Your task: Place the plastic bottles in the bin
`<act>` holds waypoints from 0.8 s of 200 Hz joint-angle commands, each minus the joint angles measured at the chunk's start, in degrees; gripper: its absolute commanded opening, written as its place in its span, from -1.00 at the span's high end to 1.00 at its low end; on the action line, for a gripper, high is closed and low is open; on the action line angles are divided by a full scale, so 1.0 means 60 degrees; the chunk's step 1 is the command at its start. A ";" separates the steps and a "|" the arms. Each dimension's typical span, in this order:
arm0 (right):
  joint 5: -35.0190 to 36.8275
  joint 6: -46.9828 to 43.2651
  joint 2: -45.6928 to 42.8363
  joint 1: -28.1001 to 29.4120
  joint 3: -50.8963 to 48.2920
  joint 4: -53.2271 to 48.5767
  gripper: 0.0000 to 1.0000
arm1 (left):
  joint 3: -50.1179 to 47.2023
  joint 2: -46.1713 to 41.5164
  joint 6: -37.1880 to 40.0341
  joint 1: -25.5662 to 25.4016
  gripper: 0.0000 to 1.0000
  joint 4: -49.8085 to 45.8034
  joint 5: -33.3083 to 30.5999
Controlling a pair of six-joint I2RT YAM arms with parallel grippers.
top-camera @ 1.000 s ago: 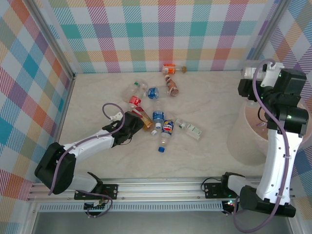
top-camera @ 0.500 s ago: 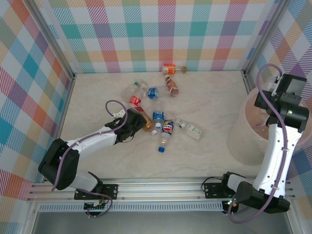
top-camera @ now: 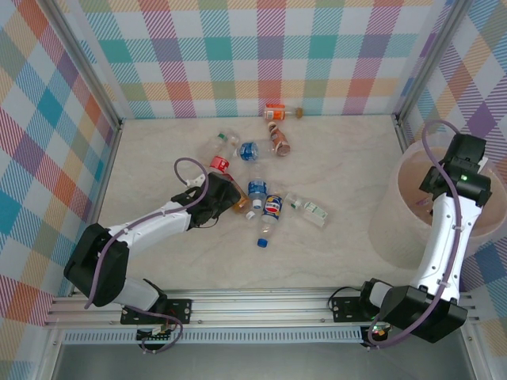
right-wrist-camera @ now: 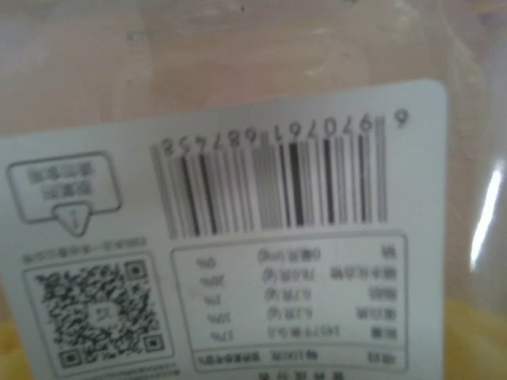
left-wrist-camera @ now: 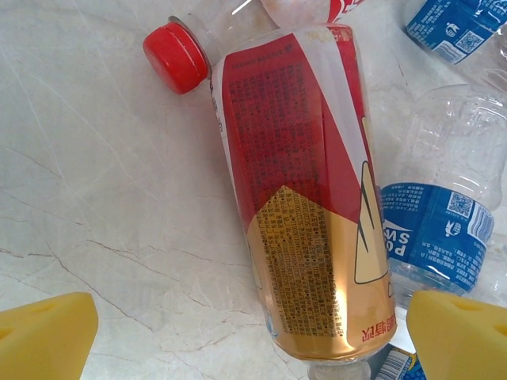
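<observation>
From overhead, the change is on the right. A second ago the right arm held a bottle high over the bin [top-camera: 398, 168]; now the right pincer [top-camera: 436, 186] has dipped inside the rim, so we judge one drop has just been made. The left pincer [top-camera: 225, 195] has crept forward to the red-and-gold bottle [top-camera: 234, 192] in the cluster at mid-worktop [top-camera: 348, 142]. Beside it lie a blue-labelled bottle [top-camera: 256, 190] and a Pepsi-marked one [top-camera: 272, 207], with an orange bottle [top-camera: 279, 112] by the far wall. Most of the job is still ahead.

The left wrist view supplies what the wrist hides from above. The yellow pads [left-wrist-camera: 43, 336] stand wide apart, straddling the bottle's neck end without touching it. The bottle lies flat with its base pointing away, and the blue-labelled one is pressed against its side.

The right wrist view has a white barcode label [right-wrist-camera: 238, 237] very close to the lens, with pinkish bin wall behind (so that bottle is down in the bin). Yellow slivers show at the lower corners, but we cannot tell whether the pincer is clamping the bottle or has let it go.
</observation>
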 commanded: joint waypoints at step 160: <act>-0.8678 0.1466 -0.2503 -0.0026 -0.1079 0.3983 -0.99 | -0.0619 -0.0496 -0.0479 0.0084 -0.99 -0.0132 -0.0261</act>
